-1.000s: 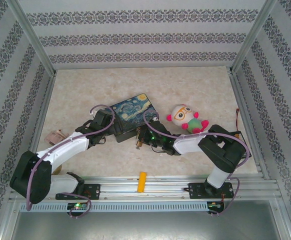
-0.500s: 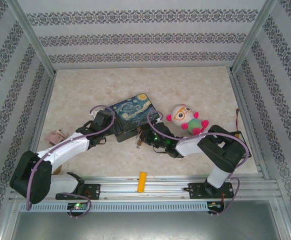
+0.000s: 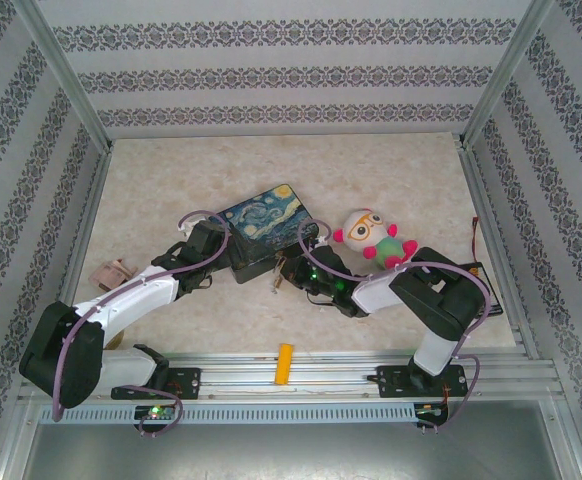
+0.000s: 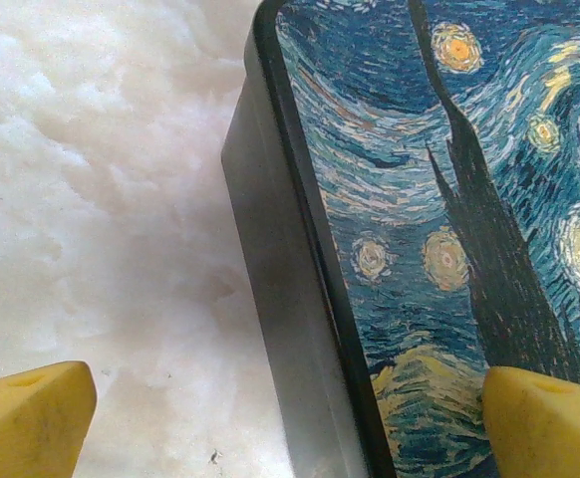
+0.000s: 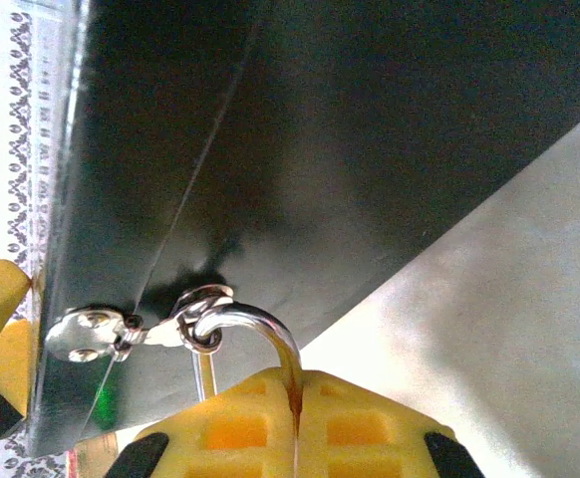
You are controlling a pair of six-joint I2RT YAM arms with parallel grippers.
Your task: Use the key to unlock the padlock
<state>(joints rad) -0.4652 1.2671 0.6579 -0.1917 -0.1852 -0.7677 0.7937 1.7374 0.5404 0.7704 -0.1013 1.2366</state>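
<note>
The padlock's silvery shackle [image 5: 260, 329] hooks through the ring of the clasp [image 5: 91, 334] on the dark side wall of the starry-night tin [image 5: 320, 149]. My right gripper [image 5: 295, 403] is shut on the padlock, and its yellow fingers [image 5: 370, 428] hide the brass body. From above, that gripper [image 3: 281, 272] sits at the tin's [image 3: 266, 228] near side. My left gripper [image 4: 290, 428] is open and straddles the tin's [image 4: 420, 199] left edge, one finger [image 4: 26, 418] over the table and the other over the lid. The key is hidden.
A plush toy [image 3: 371, 238] lies just right of the tin, close behind the right arm. An orange-yellow block [image 3: 285, 362] rests at the near rail. A small pinkish object [image 3: 111, 272] lies at the left wall. The marble tabletop [image 3: 371, 170] stretches behind the tin.
My right gripper has moved slightly toward the tin, staying shut on the padlock. The left arm and the tin have stayed put.
</note>
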